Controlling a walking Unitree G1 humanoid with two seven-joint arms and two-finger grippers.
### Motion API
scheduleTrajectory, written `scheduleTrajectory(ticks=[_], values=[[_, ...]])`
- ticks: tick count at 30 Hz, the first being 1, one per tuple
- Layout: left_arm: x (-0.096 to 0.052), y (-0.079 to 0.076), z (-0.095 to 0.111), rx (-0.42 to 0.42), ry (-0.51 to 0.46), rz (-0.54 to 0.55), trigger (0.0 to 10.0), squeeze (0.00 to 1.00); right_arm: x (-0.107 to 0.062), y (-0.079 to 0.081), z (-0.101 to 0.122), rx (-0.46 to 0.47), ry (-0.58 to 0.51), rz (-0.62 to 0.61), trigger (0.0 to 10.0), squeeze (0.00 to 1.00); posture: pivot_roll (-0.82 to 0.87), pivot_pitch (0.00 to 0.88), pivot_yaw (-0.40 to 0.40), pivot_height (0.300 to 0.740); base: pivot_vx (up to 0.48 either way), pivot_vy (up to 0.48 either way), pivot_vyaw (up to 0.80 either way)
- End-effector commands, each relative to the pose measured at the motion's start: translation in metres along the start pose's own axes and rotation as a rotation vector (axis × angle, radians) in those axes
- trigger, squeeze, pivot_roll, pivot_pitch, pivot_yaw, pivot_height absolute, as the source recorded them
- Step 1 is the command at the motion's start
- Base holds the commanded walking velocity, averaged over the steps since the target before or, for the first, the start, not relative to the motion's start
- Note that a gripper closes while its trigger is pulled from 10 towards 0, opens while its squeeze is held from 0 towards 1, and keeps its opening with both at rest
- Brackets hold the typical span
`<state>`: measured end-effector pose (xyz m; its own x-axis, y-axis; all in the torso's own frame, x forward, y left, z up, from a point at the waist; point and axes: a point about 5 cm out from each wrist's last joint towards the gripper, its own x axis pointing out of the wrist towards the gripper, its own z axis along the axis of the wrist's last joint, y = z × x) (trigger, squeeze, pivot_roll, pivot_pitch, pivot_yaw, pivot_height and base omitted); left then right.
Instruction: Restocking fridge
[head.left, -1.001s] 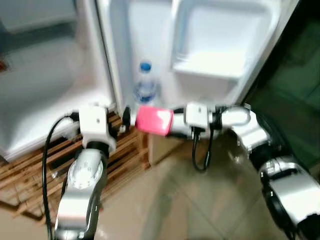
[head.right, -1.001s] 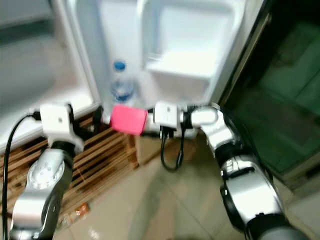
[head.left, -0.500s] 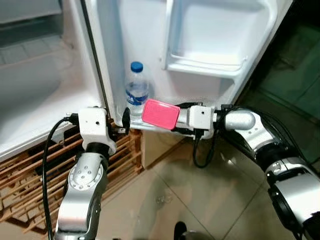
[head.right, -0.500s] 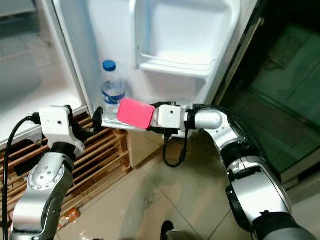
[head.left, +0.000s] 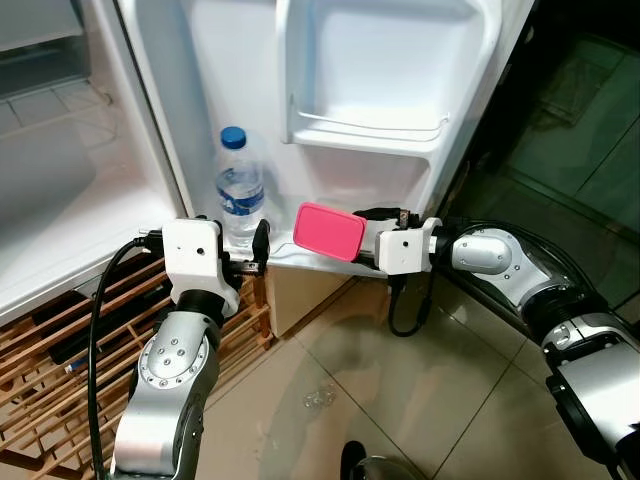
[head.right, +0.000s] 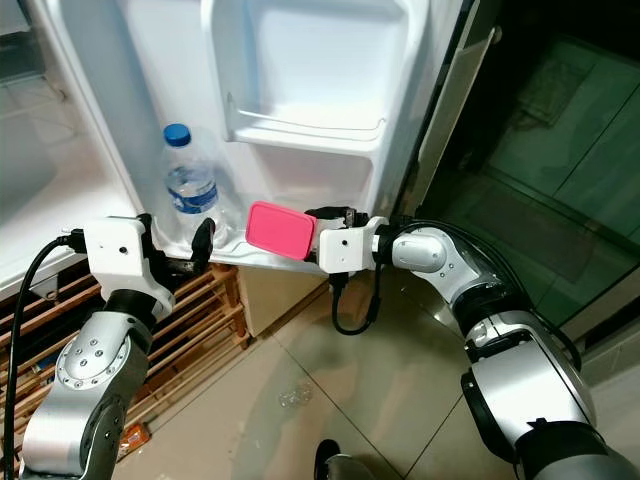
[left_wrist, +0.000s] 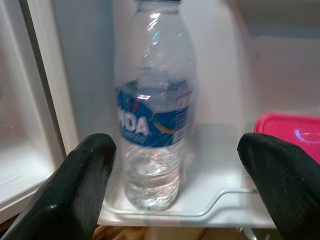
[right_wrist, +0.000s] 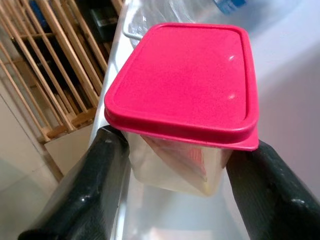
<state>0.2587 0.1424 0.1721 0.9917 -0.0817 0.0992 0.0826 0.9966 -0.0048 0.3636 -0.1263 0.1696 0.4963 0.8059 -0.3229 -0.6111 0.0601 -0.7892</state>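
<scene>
The fridge door stands open, and a clear water bottle (head.left: 240, 195) with a blue cap and label stands upright at the left end of its bottom door shelf (head.left: 300, 263). My left gripper (left_wrist: 177, 167) is open just in front of the bottle (left_wrist: 155, 125), one finger on each side and not touching it. My right gripper (right_wrist: 177, 167) is shut on a clear food container with a pink lid (right_wrist: 185, 80). The container (head.left: 328, 231) is held tilted at the shelf's rim, to the right of the bottle. I cannot tell if it rests on the shelf.
An empty white door bin (head.left: 365, 135) hangs above the bottom shelf. A wooden slatted rack (head.left: 60, 340) lies on the floor at lower left, under the fridge body (head.left: 50, 190). A dark glass panel (head.left: 580, 130) is on the right. Glossy tiled floor (head.left: 400, 400) lies below.
The view has swung and sharpened. The pink-lidded container, earlier in front of the bottle's base, is now to the bottle's right. The left gripper, earlier to the left of the bottle, is now in front of it.
</scene>
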Motion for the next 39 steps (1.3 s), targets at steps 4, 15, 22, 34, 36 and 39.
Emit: scheduleTrajectory(ticks=[4,15,22,34,36,39], values=[[-0.004,0.001,0.002,0.009,0.007,-0.004,10.0,0.00,-0.002,-0.006,-0.011,0.299,0.020,-0.027,0.0,0.00,-0.03,0.137,-0.029,0.740,0.000,0.000,0.00],[-0.004,0.001,0.001,0.007,0.011,-0.007,10.0,0.00,-0.005,-0.027,-0.008,0.533,-0.029,0.021,10.0,1.00,-0.03,0.116,-0.030,0.740,0.000,0.000,0.00],[-0.002,-0.002,0.000,-0.001,0.011,-0.007,10.0,0.00,-0.019,-0.031,-0.009,0.342,0.040,0.145,10.0,1.00,-0.04,0.103,-0.038,0.740,0.000,0.000,0.00],[-0.001,-0.004,-0.001,-0.009,0.013,-0.009,10.0,0.00,-0.022,-0.027,-0.012,0.220,0.107,0.133,10.0,0.00,-0.04,0.094,-0.041,0.740,0.000,0.000,0.00],[-0.001,-0.004,-0.001,-0.009,0.013,-0.009,10.0,0.00,-0.022,-0.029,-0.010,0.222,0.083,0.121,10.0,0.00,-0.04,0.094,-0.042,0.740,0.000,0.000,0.00],[-0.002,-0.004,-0.001,-0.009,0.012,-0.010,10.0,0.00,-0.027,-0.035,-0.005,0.235,0.019,0.089,10.0,0.00,-0.05,0.097,-0.040,0.740,0.000,0.000,0.00]])
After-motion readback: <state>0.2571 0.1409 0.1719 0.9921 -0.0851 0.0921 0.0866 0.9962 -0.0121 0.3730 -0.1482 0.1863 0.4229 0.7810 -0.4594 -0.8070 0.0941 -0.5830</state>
